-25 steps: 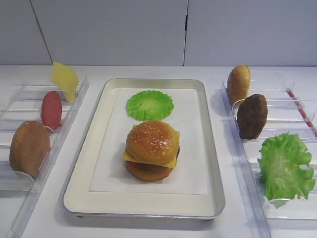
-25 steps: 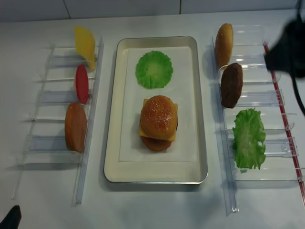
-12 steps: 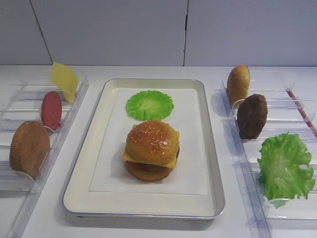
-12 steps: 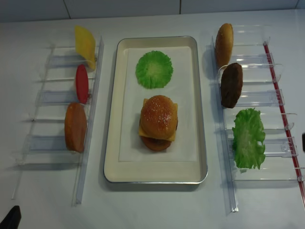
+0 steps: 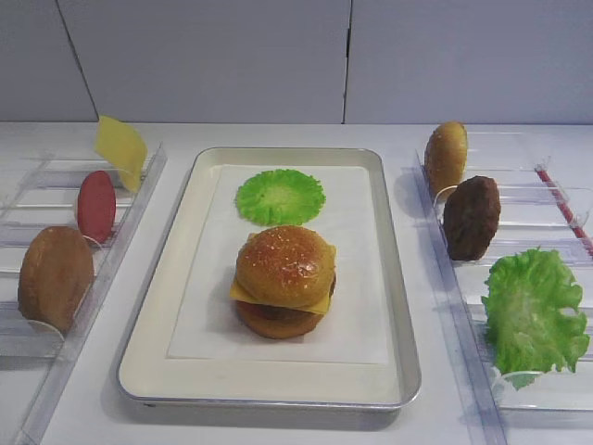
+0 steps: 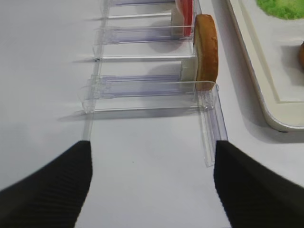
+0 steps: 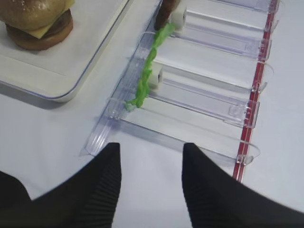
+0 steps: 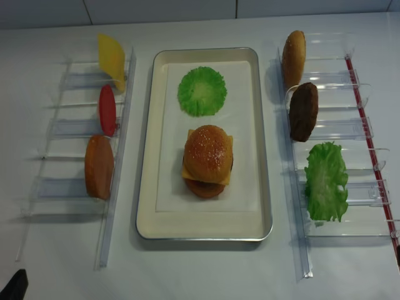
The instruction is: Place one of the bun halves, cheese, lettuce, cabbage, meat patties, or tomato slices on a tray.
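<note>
The silver tray [image 5: 408, 371] [image 8: 145, 187] lies mid-table. On its paper stands a stack topped by the sesame bun half [image 5: 284, 262] [image 8: 208, 150] [image 7: 33, 9], with cheese [image 5: 320, 301] and a dark patty under it. The cabbage [image 5: 280, 196] [image 8: 201, 90] lies flat behind the stack. In the right rack stand a meat patty [image 5: 471, 217] [image 8: 303, 111] and the lettuce [image 5: 534, 311] [image 8: 325, 181] [image 7: 149, 66]. The left rack holds a cheese slice [image 5: 120, 148] [image 8: 112, 59] and the tomato slice [image 5: 96, 205] [image 8: 107, 109]. My right gripper [image 7: 151, 146] hovers open and empty over bare table before the right rack. Open and empty too, my left gripper [image 6: 152, 144] is before the left rack.
A plain bun half [image 5: 446, 156] [image 8: 293, 51] stands at the back of the right clear rack [image 7: 213, 95]. A flat orange-brown disc [image 5: 54, 276] [image 6: 205, 52] stands at the front of the left clear rack [image 6: 142, 85]. A dark bit of the left arm [image 8: 14, 286] shows at the corner.
The right arm, seen dark at the upper right of the overhead view a second ago, has drawn back toward the near right edge and out of that view. The food has not moved.
</note>
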Available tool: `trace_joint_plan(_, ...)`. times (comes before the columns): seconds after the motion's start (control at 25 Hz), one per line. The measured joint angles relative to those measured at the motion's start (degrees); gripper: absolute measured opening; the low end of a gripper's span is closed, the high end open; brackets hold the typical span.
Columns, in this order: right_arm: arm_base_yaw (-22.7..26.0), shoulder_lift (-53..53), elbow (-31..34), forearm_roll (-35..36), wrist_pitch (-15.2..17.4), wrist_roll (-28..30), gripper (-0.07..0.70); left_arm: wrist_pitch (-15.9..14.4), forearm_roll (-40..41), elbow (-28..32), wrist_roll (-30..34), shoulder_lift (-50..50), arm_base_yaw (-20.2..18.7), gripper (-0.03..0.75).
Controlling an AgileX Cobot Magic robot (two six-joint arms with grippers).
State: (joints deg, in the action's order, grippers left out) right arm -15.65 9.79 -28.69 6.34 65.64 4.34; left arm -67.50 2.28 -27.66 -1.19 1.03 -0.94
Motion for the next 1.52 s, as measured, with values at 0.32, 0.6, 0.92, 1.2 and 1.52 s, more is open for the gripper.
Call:
trace_joint_plan(0.32, 0.0, -6.03, 1.61, -2.51, 0.01, -0.91, 0.33, -0.1, 0.0, 0.0, 0.0, 0.0, 0.0, 0.533)
trace_joint_plan(0.6, 0.0, -6.15, 1.73, -2.98, 0.01, -1.27, 0.454, -0.1, 0.0, 0.0, 0.0, 0.0, 0.0, 0.533)
trace_joint_plan(0.92, 0.0, -6.15, 1.73, -2.98, 0.01, -1.39, 0.646, -0.1, 0.0, 0.0, 0.0, 0.0, 0.0, 0.533)
trace_joint_plan(1.2, 0.0, -6.15, 1.73, -2.98, 0.01, -1.51, 0.65, -0.1, 0.0, 0.0, 0.0, 0.0, 0.0, 0.533)
trace_joint_plan(1.52, 3.64, -10.52, 1.73, -3.11, 0.08, -1.73, 0.65, -0.1, -0.1, 0.0, 0.0, 0.0, 0.0, 0.533)
